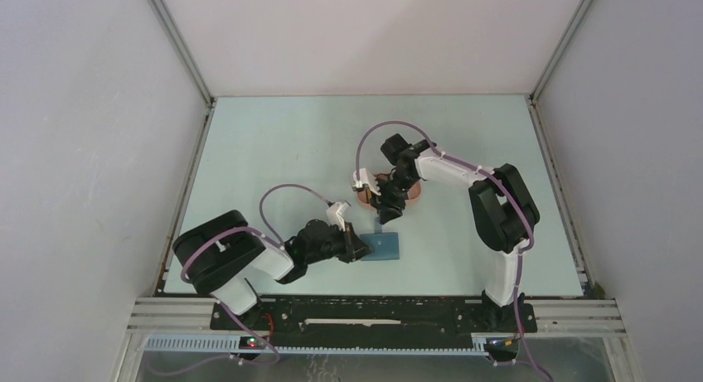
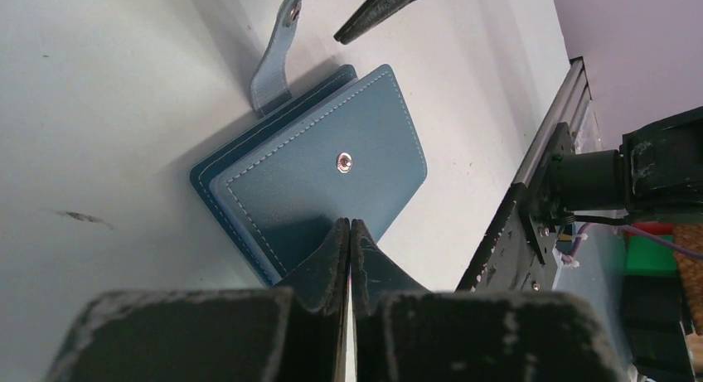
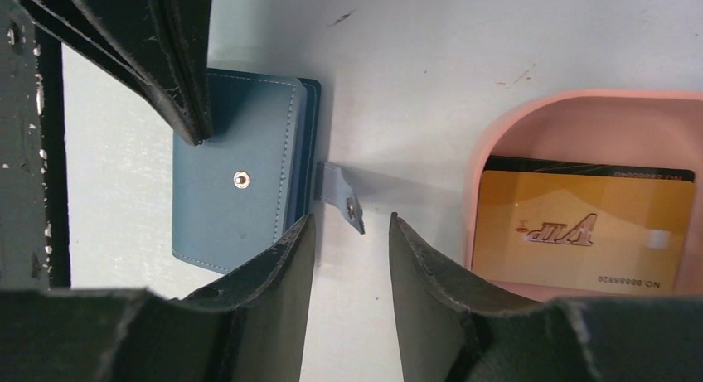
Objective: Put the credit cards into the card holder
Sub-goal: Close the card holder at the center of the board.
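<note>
As two credit cards (image 3: 580,233) lie in one tray (image 3: 491,142), left tool (image 2: 349,226) closed, right tool (image 3: 350,221) parted, empty.

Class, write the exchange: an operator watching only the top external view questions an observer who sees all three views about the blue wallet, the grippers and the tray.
Operator: Is the card holder fastened?
Observer: No, its strap sticks out unsnapped.
Operator: And the left gripper?
Observer: Shut, its tips on the front cover's edge.
Operator: The right gripper?
Observer: Open and empty, near the strap's end.
Operator: What's in the pink tray?
Observer: An orange-yellow card lying on a dark card.
</note>
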Available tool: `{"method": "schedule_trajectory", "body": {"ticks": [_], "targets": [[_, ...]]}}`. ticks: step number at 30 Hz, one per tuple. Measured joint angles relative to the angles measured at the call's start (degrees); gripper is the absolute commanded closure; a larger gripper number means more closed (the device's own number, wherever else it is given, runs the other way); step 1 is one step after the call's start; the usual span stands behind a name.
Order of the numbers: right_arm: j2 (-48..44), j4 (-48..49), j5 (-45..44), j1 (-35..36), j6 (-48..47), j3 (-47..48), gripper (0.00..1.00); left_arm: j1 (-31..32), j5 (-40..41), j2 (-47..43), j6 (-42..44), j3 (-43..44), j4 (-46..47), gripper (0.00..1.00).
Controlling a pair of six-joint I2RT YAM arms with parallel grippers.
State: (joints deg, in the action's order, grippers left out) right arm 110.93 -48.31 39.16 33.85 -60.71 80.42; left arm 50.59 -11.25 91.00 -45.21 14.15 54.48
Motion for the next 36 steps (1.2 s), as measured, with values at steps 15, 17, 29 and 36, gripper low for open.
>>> {"method": "schedule_trajectory", "body": {"ticks": [15,17,29,36], "targets": [[1.1,-3.4,1.0,0.4,-2.6,1.8,0.75,-0.8,-1.3,1.6,-1.4,-0.3,2.8,0.96],[1.2,-3.6,1.1,0.4,-2.8,1.8,0.77,-0.9,-1.5,1.9,-1.4,-0.3,3.2,0.96],[1.8,-5.3,1.8,0.4,-3.8,2.8,1.00,-1.2,-2.6,3.2,-2.6,-0.3,4.7,0.97],[1.2,-4.6,2.6,0.4,-3.7,1.3,1.00,-1.5,-2.5,3.8,-4.4,-0.3,5.3,1.00]]}}
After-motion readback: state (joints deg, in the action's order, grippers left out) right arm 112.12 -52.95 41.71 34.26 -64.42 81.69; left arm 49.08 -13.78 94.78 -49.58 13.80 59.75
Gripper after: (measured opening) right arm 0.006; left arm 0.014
